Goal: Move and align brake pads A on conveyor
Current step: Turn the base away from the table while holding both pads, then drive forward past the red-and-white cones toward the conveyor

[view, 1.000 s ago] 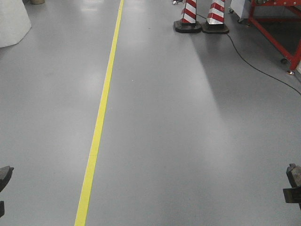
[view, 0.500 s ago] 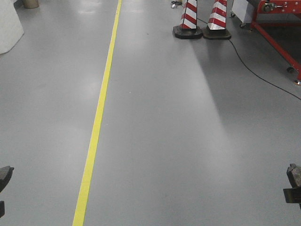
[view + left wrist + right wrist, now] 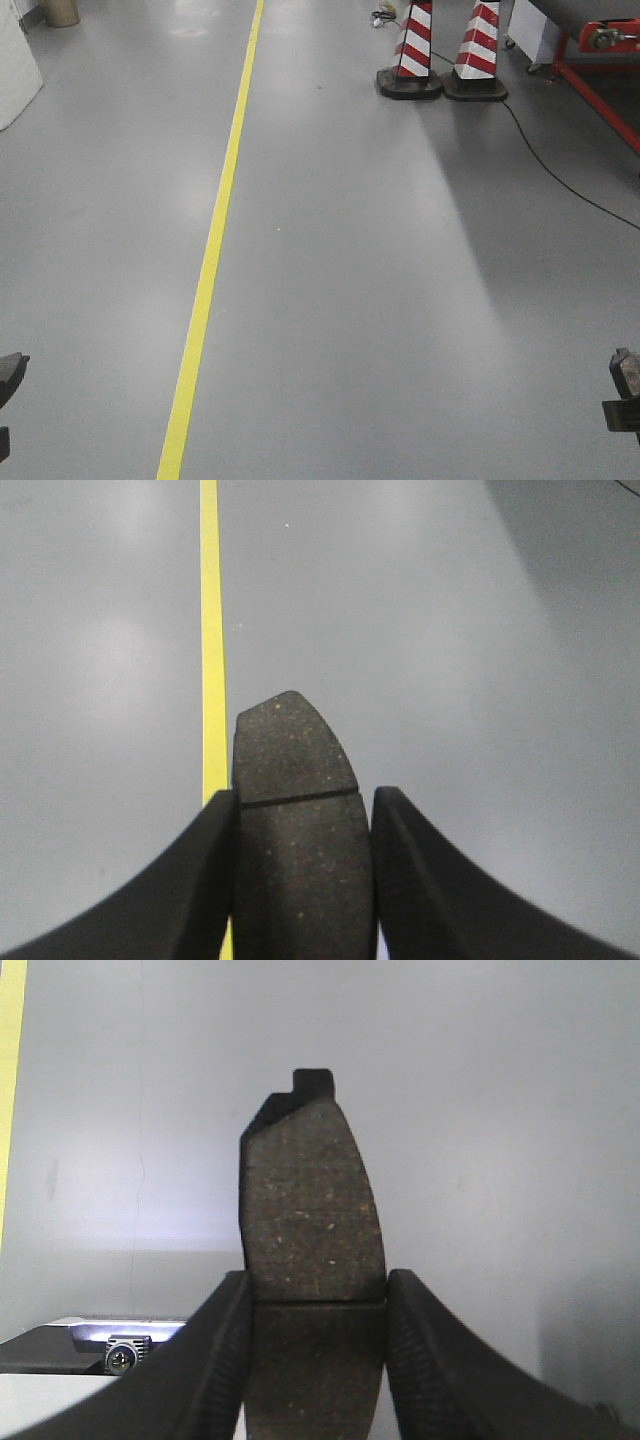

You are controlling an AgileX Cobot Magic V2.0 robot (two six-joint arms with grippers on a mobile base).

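The left gripper (image 3: 300, 810) is clenched on a brake pad A (image 3: 290, 765). The pad's long axis runs straight forward out of the jaws, and its groove lies just at the fingertips. Under it is only the grey floor and the yellow line (image 3: 215, 240). The right gripper (image 3: 315, 1290) grasps a second brake pad A (image 3: 310, 1200) in the same way, long axis forward. Far ahead on the right, behind the two striped cones (image 3: 440, 60), stands a red frame (image 3: 615, 38) with a dark belt, which I judge to be the conveyor (image 3: 600, 12). It is well apart from both grippers, and the right arm is nearer to it. Compared with one second ago, the cones sit lower and more to the right and the frame slides toward the edge, so I think the base is driving forward.
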